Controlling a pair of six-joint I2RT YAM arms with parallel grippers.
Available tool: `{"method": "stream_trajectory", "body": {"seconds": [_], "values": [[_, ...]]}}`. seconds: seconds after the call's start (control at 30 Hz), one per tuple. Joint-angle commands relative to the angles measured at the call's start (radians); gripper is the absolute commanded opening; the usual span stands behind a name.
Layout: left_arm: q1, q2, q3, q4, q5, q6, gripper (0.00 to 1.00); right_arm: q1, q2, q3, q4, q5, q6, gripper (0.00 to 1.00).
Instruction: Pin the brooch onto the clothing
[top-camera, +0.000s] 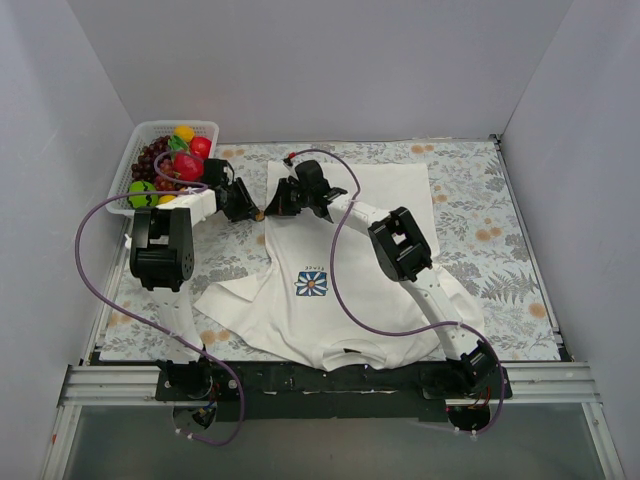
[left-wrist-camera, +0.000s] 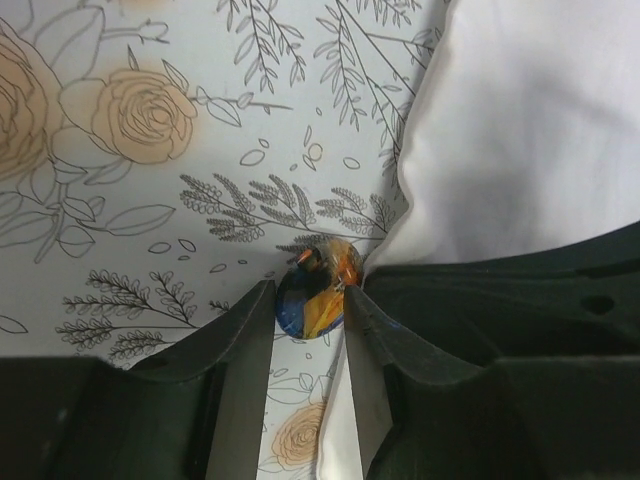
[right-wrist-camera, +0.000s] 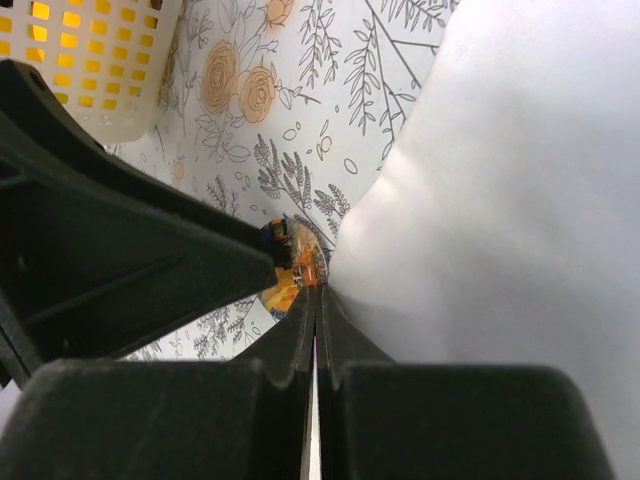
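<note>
The brooch (left-wrist-camera: 312, 298), a tiny round dark blue and orange-yellow button, sits between my left gripper's fingertips (left-wrist-camera: 310, 290), which are part open around it just above the floral cloth. In the top view it is a small speck (top-camera: 260, 213) between the two grippers. The white T-shirt (top-camera: 330, 290) lies flat with its flower print (top-camera: 311, 284) at the chest. My right gripper (right-wrist-camera: 318, 290) is shut on the brooch's edge (right-wrist-camera: 480, 200). The left gripper (top-camera: 247, 206) and the right gripper (top-camera: 274, 205) meet tip to tip at the shirt's far left edge.
A white basket (top-camera: 140, 150) of toy fruit stands at the back left, just behind the left arm, and its wall shows in the right wrist view (right-wrist-camera: 90, 50). A floral tablecloth (top-camera: 480, 190) covers the table. A purple cable (top-camera: 345, 280) crosses the shirt.
</note>
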Motion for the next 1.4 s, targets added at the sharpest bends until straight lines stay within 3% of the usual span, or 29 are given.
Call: {"method": "stream_trajectory", "body": {"seconds": [0.0,1.37], "values": [[-0.029,-0.055,-0.03,-0.027,0.119,-0.005,0.33,0.007,0.012,-0.006,0.013,0.02,0.001,0.01],[-0.029,-0.116,-0.108,0.103,0.096,-0.103,0.26,0.036,-0.044,-0.065,0.016,-0.074,-0.034,0.01]]}}
